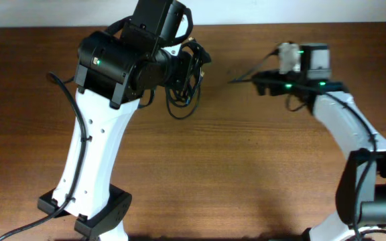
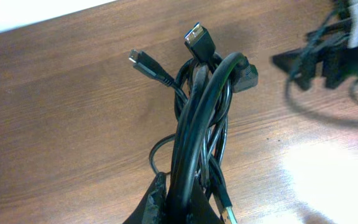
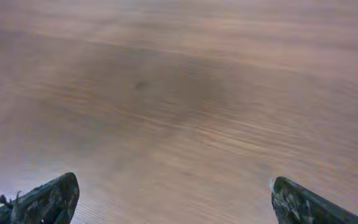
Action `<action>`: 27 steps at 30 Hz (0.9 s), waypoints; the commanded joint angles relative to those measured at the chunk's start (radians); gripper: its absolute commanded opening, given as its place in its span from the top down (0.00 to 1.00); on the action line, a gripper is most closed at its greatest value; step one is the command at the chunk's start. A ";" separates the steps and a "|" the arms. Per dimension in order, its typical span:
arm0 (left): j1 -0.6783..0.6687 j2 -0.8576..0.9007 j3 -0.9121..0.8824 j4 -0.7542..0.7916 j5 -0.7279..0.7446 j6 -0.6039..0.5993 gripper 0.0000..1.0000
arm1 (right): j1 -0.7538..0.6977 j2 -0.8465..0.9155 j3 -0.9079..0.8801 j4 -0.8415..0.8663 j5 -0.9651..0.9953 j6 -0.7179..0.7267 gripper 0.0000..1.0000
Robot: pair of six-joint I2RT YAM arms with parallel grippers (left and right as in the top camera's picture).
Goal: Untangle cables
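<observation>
We have the left tool (image 2: 174,208) clamped shut on the cables (image 2: 197,118). It pinches the bundle at one end, so the loops and plug ends fan out ahead of the fingers. That grip makes sense to us: it anchors the knot and leaves the free ends exposed for the other arm. From the left wrist we can pick out a flat plug (image 2: 197,40) at the far tip, a small plug (image 2: 139,58) sticking out to one side, and an angled plug (image 2: 247,74) tucked against the thick outer loop. The cords wrap over one another tightly, so nothing is separated yet.

From overhead, the bundle sits toward the far edge of the surface (image 1: 246,167), right at the left arm's nose. We cannot tell whether its lowest loop touches the wood.

Over on the other side, the right tool (image 1: 237,79) points across at the bundle with a clear gap between them. Its jaws are spread wide and hold nothing. Its own camera shows only blurred wood between the two fingertips, with no cord in reach.

We judge this as the set-up for a release: one arm is about to let the bundle go, the other is still open and empty. The small plug looks like the easiest one to take. The risk is snagging two strands at once and cinching the tangle tighter.
</observation>
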 commanded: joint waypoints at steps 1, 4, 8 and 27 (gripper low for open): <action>0.002 -0.023 0.024 0.019 -0.008 0.006 1.00 | -0.070 -0.007 0.012 -0.019 -0.050 -0.018 0.02; 0.003 -0.023 0.024 0.032 -0.008 0.005 1.00 | -0.103 -0.108 0.013 -0.021 -0.070 -0.042 0.02; 0.002 -0.025 0.067 0.030 0.004 -0.003 1.00 | -0.101 -0.306 0.013 -0.061 -0.058 -0.064 0.01; 0.006 0.509 0.027 0.164 0.593 0.274 1.00 | -0.043 -0.503 0.013 -0.269 0.159 -0.145 0.02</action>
